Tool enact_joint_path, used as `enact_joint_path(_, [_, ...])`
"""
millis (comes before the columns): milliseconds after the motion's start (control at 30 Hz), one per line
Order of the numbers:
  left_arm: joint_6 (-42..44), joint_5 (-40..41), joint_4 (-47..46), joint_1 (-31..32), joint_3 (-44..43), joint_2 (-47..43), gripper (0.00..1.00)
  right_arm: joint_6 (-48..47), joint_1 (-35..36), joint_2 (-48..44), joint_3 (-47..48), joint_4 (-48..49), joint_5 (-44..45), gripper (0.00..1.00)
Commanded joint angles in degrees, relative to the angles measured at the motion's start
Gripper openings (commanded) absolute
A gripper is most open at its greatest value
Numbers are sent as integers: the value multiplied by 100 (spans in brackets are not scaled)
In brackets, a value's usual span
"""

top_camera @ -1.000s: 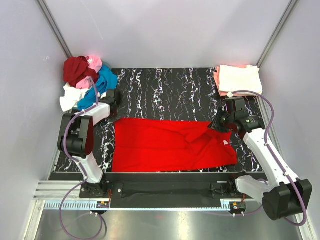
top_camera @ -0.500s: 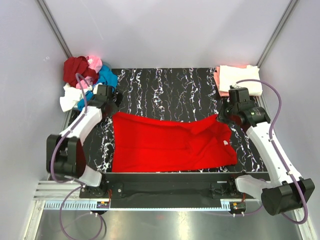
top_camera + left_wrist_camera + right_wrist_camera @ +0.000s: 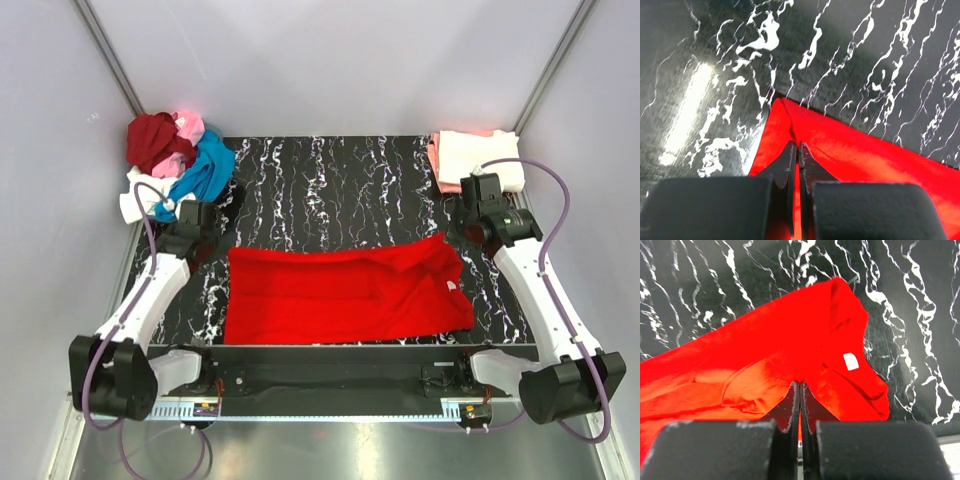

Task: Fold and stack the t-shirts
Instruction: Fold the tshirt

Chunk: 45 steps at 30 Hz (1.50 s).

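A bright red t-shirt (image 3: 340, 295) lies spread across the near half of the black marbled mat (image 3: 340, 185). My left gripper (image 3: 215, 238) is shut on its far left corner; in the left wrist view the jaws (image 3: 798, 145) pinch a ridge of the red cloth (image 3: 865, 155). My right gripper (image 3: 452, 235) is shut on the far right corner, where the cloth (image 3: 765, 340) tents up to the tips (image 3: 800, 384). A white label (image 3: 850, 361) shows by the collar.
Dark red (image 3: 150, 140), pink (image 3: 188, 125), blue (image 3: 205, 170) and white (image 3: 140, 200) t-shirts lie crumpled in a heap at the back left corner. A folded cream shirt (image 3: 480, 157) rests on a salmon one (image 3: 435, 160) at the back right.
The rumpled right flap of the red shirt has been pulled out some, but is still creased. The right gripper moved right and away from me; the left went far, then back nearer and left, the far edge following.
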<state>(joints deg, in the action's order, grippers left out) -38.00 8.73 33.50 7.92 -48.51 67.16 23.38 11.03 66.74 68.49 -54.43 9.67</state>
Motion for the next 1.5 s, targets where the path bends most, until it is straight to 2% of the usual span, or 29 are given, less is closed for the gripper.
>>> enact_joint_path(0, [20,-152,78,-19,157,-404,0,62,-48,-284,-125,-94,246,0])
enact_joint_path(267, [12,-223,359,-19,544,-976,0,176,-101,-381,-468,-278,281,0])
enact_joint_path(533, [-146,-442,623,51,791,-1433,0,587,-171,-583,-424,-576,193,0])
enact_joint_path(600, [-287,-548,702,51,861,-1521,0,851,-294,-609,-450,-664,-8,0])
enact_joint_path(700, [-497,-496,816,121,1045,-1783,0,1353,-408,-846,-967,-341,-658,0])
enact_joint_path(733, [-559,-434,860,183,1063,-1828,3,1571,-443,-899,-1343,-87,-799,0])
enact_joint_path(767, [-690,-373,956,296,1107,-1872,6,1661,-452,-952,-1512,20,-948,6])
enact_joint_path(800, [-752,-355,1009,341,1124,-1908,10,1766,-531,-961,-1671,73,-1097,19])
enact_joint_path(833, [-823,-346,1062,402,1142,-1934,16,1950,-584,-961,-1933,152,-1116,27])
enact_joint_path(867, [-971,-328,1115,560,1160,-1960,37,1995,-645,-987,-2058,222,-1221,40])
enact_joint_path(900, [-1060,-259,1237,648,1160,-2048,58,2048,-741,-1014,-2155,292,-1239,67])
enact_joint_path(933, [-1139,-232,1317,719,1142,-2109,74,2109,-786,-1031,-2260,354,-1231,75])
enact_joint_path(967, [-1270,-188,1370,806,1151,-2180,98,2110,-812,-1066,-2261,363,-1118,82])
enact_joint_path(1033, [-1289,-144,1353,807,1177,-2390,99,2040,-813,-1102,-2191,407,-1064,89])
enact_joint_path(1100, [-1175,-100,1161,807,1204,-2391,99,1987,-804,-1137,-2112,364,-1038,90])
enact_joint_path(1200, [-982,-196,704,807,1204,-1918,99,1978,-813,-1224,-2111,354,-1256,91])
enact_joint_path(1300, [-806,-319,150,833,1204,-1119,99,2109,-795,-1251,-2532,819,-1871,91])
enact_joint_path(1333, [-762,-311,35,842,1143,-917,99,2153,-804,-1068,-2760,1099,-2142,92])
enact_joint_path(1367, [-562,-363,-305,921,986,-132,99,2040,-804,-501,-2840,1354,-2406,94])
enact_joint_path(1400, [-560,-363,-309,922,984,-124,99,1996,-804,-495,-2824,1452,-2409,94])
enact_joint_path(1467, [-428,-381,-405,992,800,435,99,1943,-786,109,-2745,1637,-2558,94])
